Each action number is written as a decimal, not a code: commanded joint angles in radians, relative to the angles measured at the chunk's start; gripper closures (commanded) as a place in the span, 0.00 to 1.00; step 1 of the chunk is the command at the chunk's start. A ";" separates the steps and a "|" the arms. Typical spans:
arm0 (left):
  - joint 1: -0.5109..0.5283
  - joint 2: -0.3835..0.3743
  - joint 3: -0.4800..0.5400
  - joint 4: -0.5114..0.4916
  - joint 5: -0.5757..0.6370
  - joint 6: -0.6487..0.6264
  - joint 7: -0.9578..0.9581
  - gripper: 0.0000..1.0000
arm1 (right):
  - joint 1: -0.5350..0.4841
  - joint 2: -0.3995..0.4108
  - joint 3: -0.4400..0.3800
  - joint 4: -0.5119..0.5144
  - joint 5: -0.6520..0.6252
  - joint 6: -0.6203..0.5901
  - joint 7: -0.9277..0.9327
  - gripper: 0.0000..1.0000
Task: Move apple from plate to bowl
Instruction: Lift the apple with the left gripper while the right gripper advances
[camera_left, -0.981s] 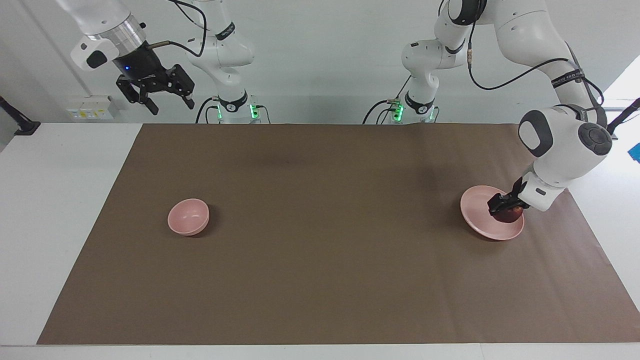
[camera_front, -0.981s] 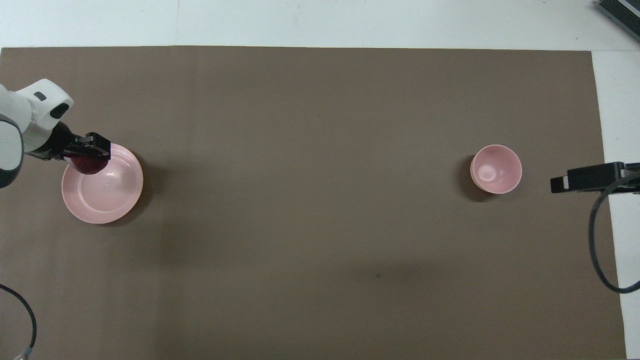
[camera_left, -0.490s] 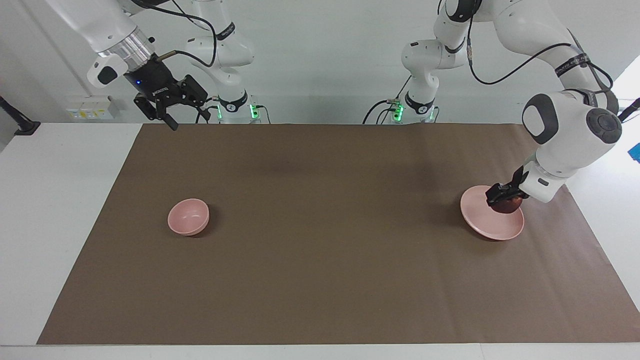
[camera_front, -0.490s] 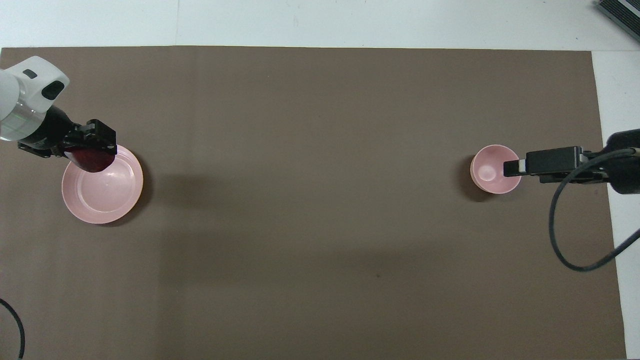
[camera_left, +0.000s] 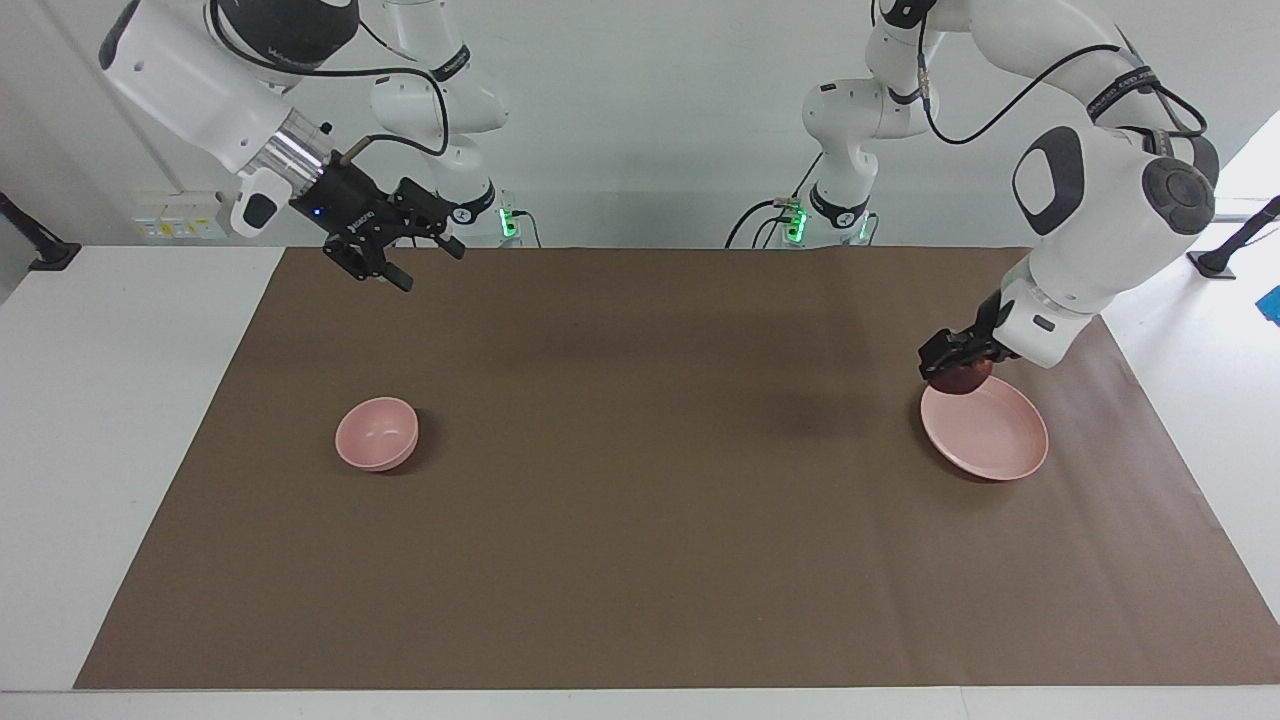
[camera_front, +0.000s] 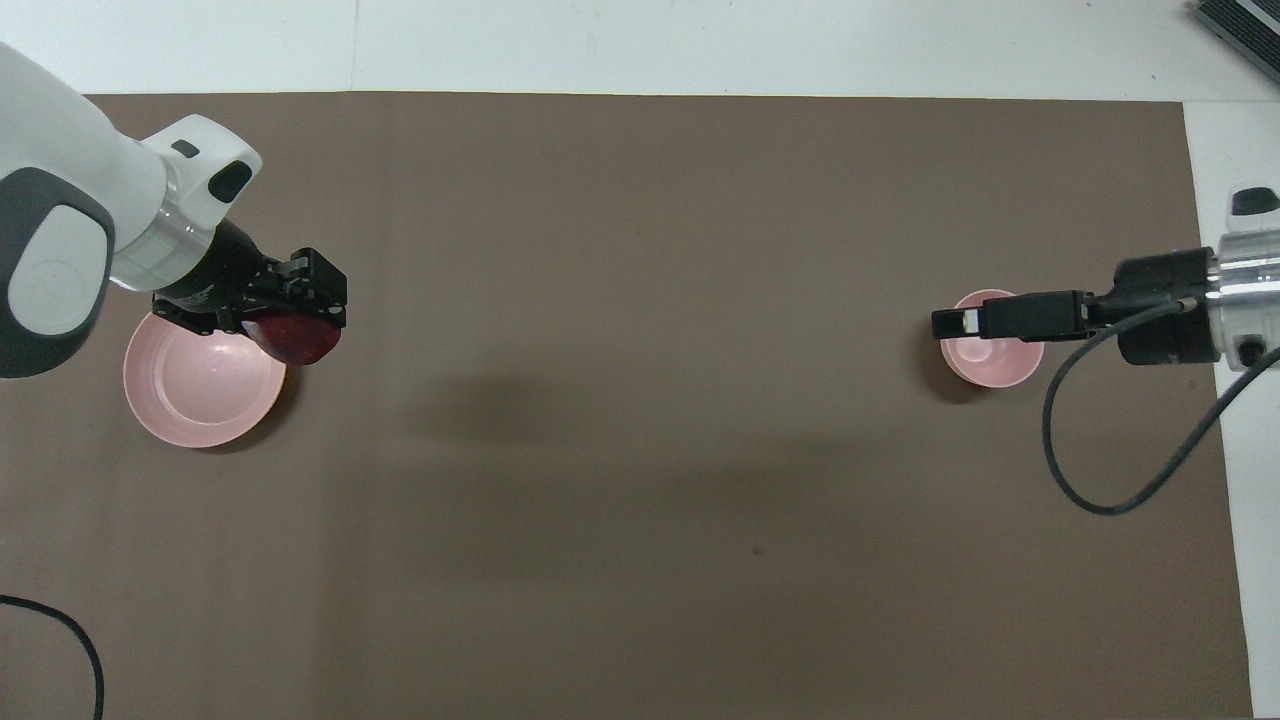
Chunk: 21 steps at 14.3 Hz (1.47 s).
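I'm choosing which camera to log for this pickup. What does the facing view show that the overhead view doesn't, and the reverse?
Only the facing view shows the arms' bases and the height: the apple hangs clear of the plate, and the right hand, open, is well above the bowl. Only the overhead view shows the bowl's floor, partly covered by that hand. Both show the left hand shut on the apple at the plate's rim.

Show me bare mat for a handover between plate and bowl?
The whole brown mat between the plate and the bowl is bare. Crowding is only at the ends: the left end effector holds the apple above the plate's rim, and the right end effector hangs in the air over the bowl.
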<state>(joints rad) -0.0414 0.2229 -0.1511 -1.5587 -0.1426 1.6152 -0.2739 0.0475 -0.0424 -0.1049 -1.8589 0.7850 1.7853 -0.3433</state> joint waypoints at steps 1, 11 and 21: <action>-0.014 -0.007 -0.007 0.015 -0.068 -0.076 -0.054 1.00 | -0.003 -0.004 0.002 -0.032 0.055 0.031 -0.062 0.00; 0.034 -0.017 -0.008 -0.011 -0.429 -0.090 -0.411 1.00 | 0.015 -0.010 0.010 -0.049 0.120 0.022 -0.138 0.00; -0.083 -0.034 -0.041 -0.067 -0.615 -0.017 -0.640 1.00 | 0.029 -0.066 0.011 -0.131 0.267 0.014 -0.137 0.00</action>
<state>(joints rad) -0.1008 0.2195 -0.2022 -1.5709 -0.6988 1.5552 -0.9059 0.0800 -0.0747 -0.0978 -1.9444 1.0182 1.7929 -0.4512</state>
